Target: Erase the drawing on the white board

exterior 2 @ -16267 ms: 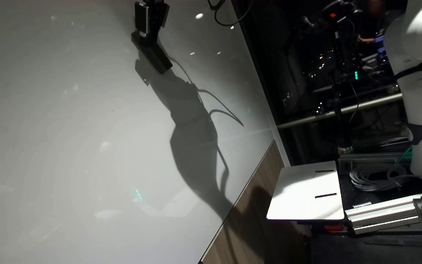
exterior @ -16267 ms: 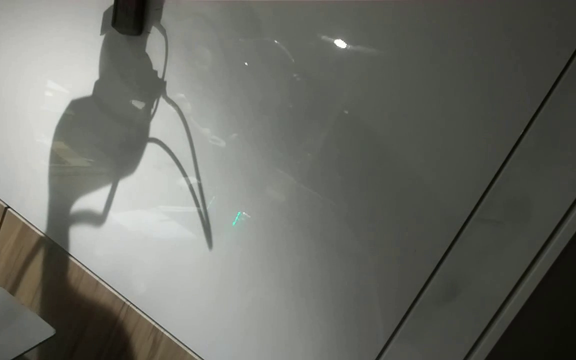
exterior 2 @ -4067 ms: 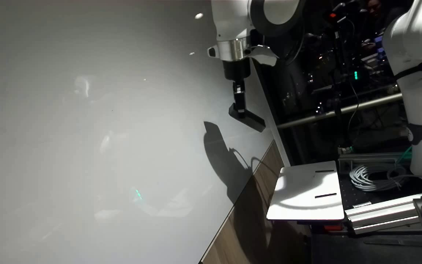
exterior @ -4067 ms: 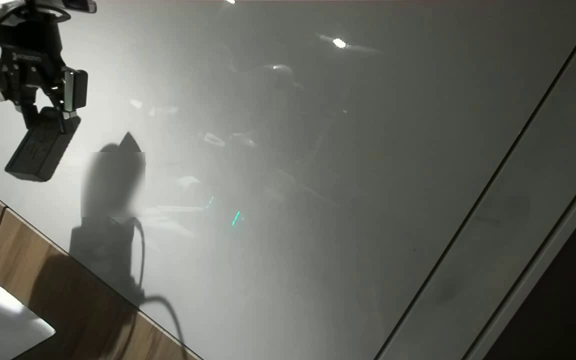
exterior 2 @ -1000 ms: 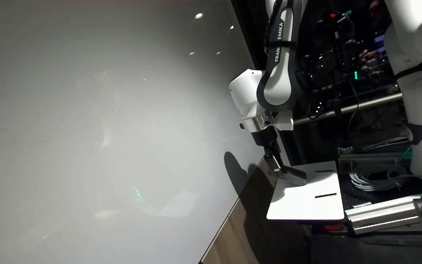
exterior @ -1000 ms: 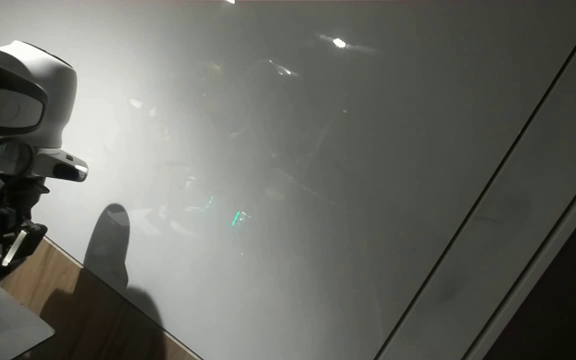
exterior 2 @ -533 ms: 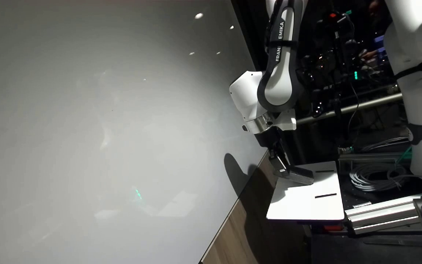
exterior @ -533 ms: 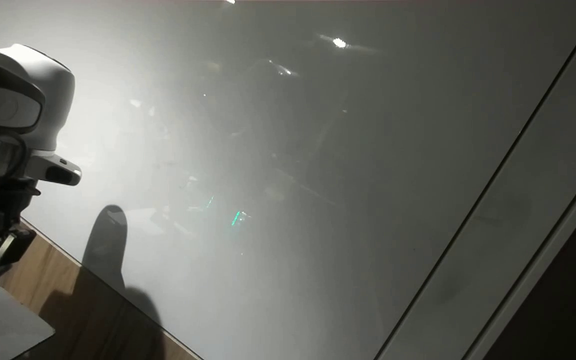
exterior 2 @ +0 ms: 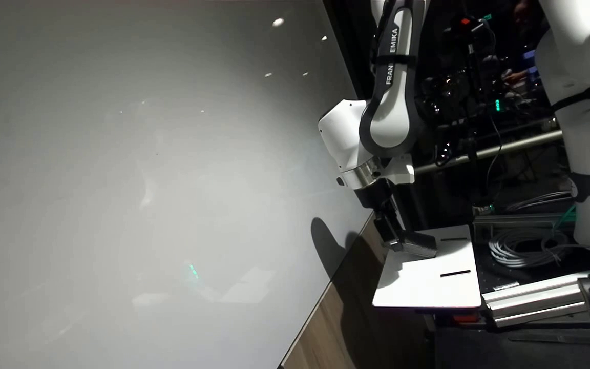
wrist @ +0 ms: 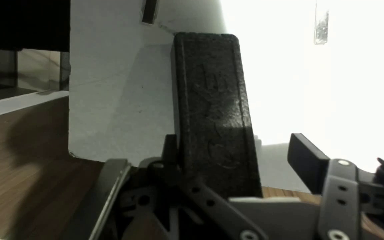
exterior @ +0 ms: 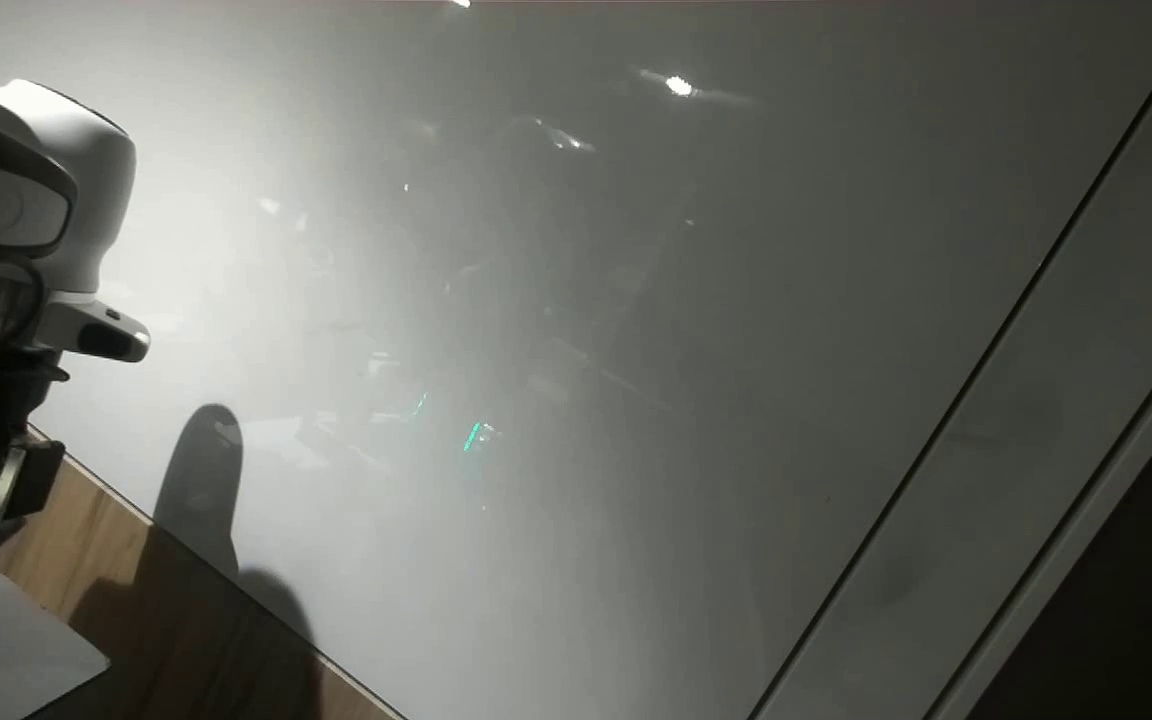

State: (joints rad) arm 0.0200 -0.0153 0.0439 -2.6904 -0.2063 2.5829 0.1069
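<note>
Wrist view shows my fingers (wrist: 307, 165) parted wider than the black eraser (wrist: 215, 110) between them: one sits right at its flank, touching or nearly so, while the other stands apart with a plain gap, so I have no grip on it. The eraser appears to rest on a white plate (exterior 2: 418, 287), its near end close to the plate's edge. The white board (exterior: 616, 580) takes up much of both exterior views, across a wooden strip (exterior 2: 323, 328) from the plate and well apart from my fingers. I can make out no clear pen strokes on it, only glare, faint pale streaks (exterior: 616, 378) and small green marks (exterior: 472, 437) that look like reflections. I judge the wiping done and the eraser being put away, though a thin remnant of the drawing could hide in the glare or under my shadow (exterior: 198, 470). What seems left is backing off cleanly. The eraser itself is what stands in the way: a sideways drift could catch its flank and nudge it off the edge. Beyond the plate lie a coiled cable (exterior 2: 505, 259) and an aluminium rail (exterior 2: 535, 300), neither blocking a straight retreat, as I judge it.
</note>
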